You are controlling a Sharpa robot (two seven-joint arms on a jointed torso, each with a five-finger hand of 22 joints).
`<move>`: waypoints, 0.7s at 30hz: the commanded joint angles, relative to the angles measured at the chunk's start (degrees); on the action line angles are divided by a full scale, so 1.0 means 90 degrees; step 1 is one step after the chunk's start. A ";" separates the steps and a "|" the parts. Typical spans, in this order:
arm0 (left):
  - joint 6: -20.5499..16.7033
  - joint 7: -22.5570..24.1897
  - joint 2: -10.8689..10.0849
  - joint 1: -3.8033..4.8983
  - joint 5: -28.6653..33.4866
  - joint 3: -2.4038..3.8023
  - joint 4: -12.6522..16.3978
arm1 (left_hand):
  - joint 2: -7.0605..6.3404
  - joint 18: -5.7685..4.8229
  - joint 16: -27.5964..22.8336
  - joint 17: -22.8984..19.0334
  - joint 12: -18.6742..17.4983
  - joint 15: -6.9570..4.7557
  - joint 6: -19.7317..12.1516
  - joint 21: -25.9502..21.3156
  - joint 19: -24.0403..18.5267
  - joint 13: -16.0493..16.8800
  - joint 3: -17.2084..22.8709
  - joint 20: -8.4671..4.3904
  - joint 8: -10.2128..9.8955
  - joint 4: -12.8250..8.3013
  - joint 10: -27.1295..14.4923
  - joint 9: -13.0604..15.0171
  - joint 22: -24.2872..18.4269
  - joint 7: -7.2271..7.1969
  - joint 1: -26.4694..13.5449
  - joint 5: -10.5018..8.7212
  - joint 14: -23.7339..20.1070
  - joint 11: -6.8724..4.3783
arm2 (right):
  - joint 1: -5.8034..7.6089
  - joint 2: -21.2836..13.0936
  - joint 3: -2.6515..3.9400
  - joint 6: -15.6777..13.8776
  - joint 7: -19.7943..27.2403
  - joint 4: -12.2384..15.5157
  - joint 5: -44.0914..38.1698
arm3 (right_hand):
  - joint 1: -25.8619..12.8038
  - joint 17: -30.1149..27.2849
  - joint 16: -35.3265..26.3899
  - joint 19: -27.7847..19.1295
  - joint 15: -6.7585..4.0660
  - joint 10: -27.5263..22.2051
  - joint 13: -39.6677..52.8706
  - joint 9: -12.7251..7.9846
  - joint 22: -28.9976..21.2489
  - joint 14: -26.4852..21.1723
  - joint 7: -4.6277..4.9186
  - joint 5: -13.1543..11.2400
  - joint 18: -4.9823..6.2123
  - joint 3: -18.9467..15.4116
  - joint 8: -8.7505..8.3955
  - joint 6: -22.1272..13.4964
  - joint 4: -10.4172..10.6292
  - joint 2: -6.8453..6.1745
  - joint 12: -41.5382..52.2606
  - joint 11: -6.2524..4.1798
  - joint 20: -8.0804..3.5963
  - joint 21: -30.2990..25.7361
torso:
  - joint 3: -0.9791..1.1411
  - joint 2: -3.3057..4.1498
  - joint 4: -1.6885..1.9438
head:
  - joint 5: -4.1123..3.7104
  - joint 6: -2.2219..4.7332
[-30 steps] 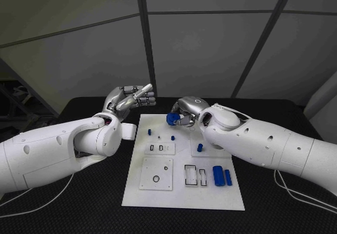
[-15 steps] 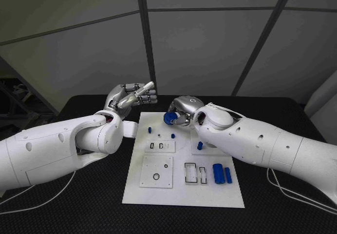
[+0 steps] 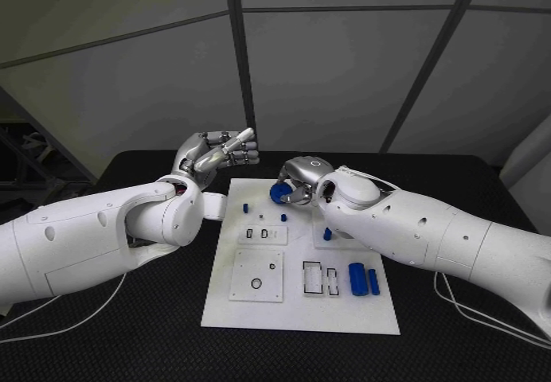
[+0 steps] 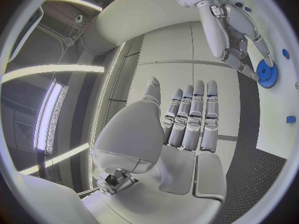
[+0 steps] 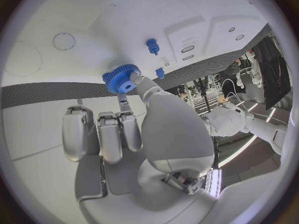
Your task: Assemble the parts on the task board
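The right hand (image 3: 301,185) is pinching a blue gear (image 5: 121,79) above the far end of the task board (image 3: 301,318). It looks light, stiff and toothed, so gripping its rim seems best. Beside the board, the left hand (image 3: 213,153) is hovering, holding nothing, fingers apart.

— Look at those arms: thick, glossy white shells, rounded at every joint, dotted with small dark screw holes.

— And thin pale cables trail from under each arm.

— The left robot hand (image 3: 213,153) is silver metal with segmented fingers (image 4: 194,118) and white palm padding.

— The right robot hand (image 3: 301,181) matches: silver, a smooth domed back.
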 commanded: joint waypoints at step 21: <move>0.0072 0.0010 0.0034 0.0010 -0.0026 0.0007 -0.0022 | 0.0077 -0.0063 -0.0032 0.0008 -0.0023 0.0035 -0.0001 0.0022 0.0010 -0.0009 -0.0022 -0.0009 -0.0037 -0.0018 -0.0035 -0.0010 -0.0008 0.0035 -0.0009 0.0005 0.0001 0.0009 | -0.0035 0.0156 -0.0011 0.0299 0.0147 -0.0182 -0.0034 | -0.0181 0.1654 0.0024 -0.0045 0.0081 -0.0045 0.0774 -0.0082 0.0244 0.0646 0.0046 -0.0089 -0.0051 0.0044 -0.0370 -0.0564 0.0036 -0.0147 -0.0229 0.0114 0.0099 -0.0009 | 0.0002 -0.0004 -0.0002 | 0.0057 -0.0039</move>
